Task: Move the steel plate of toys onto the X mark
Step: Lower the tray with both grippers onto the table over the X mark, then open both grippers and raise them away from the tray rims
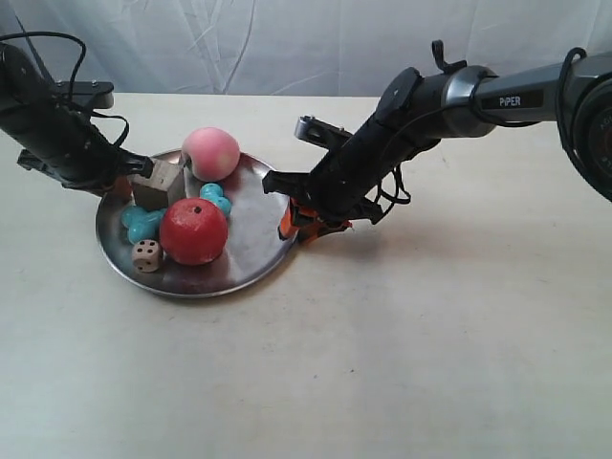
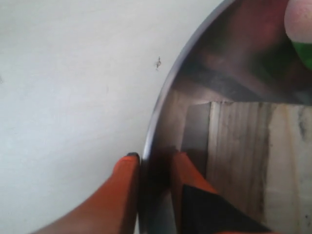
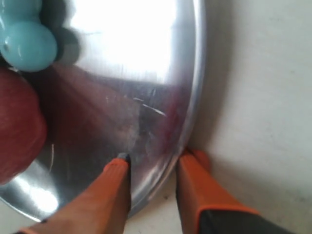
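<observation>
The steel plate (image 1: 253, 206) lies left of centre and holds a pink peach (image 1: 211, 153), a red apple (image 1: 193, 231), a turquoise bone (image 1: 143, 225), a wooden cube (image 1: 161, 186) and a beige die (image 1: 146, 255). My left gripper (image 2: 153, 163) is part open over the plate's rim (image 2: 161, 102) beside the cube (image 2: 253, 146), one finger inside and one outside. On the opposite rim (image 3: 195, 73) my right gripper (image 3: 153, 158) is part open the same way, near the apple (image 3: 17, 126) and the bone (image 3: 27, 41). The tiny X mark (image 2: 158, 62) sits on the table just outside the rim.
The pale table (image 1: 430, 335) stretches wide to the front and right of the plate. A white cloth backdrop (image 1: 287, 43) hangs behind the table's far edge. The right arm (image 1: 459, 96) reaches in from the exterior view's right.
</observation>
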You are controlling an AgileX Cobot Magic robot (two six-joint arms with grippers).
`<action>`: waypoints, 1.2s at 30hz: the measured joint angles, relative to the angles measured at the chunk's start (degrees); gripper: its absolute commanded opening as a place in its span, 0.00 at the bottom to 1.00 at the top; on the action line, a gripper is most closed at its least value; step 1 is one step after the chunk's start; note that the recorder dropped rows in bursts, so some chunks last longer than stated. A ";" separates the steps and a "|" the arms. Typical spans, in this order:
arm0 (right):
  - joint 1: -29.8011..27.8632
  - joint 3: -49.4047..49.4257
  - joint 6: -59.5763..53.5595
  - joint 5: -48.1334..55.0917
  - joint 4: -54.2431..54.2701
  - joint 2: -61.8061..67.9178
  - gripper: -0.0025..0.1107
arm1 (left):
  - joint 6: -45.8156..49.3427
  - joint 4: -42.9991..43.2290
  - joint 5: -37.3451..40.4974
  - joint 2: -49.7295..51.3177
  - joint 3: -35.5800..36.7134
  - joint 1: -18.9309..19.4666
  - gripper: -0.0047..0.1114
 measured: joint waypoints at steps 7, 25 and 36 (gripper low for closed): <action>0.00 -0.11 0.03 0.04 -1.54 -0.83 0.30 | -0.12 0.88 0.60 0.00 0.00 0.00 0.24; 0.65 -0.43 4.74 0.14 -6.38 -2.29 0.30 | -0.62 3.07 2.11 0.49 0.00 -0.82 0.36; 0.85 -0.77 6.61 -0.07 -9.43 -2.41 0.42 | -1.22 4.29 2.50 0.49 0.00 -1.35 0.36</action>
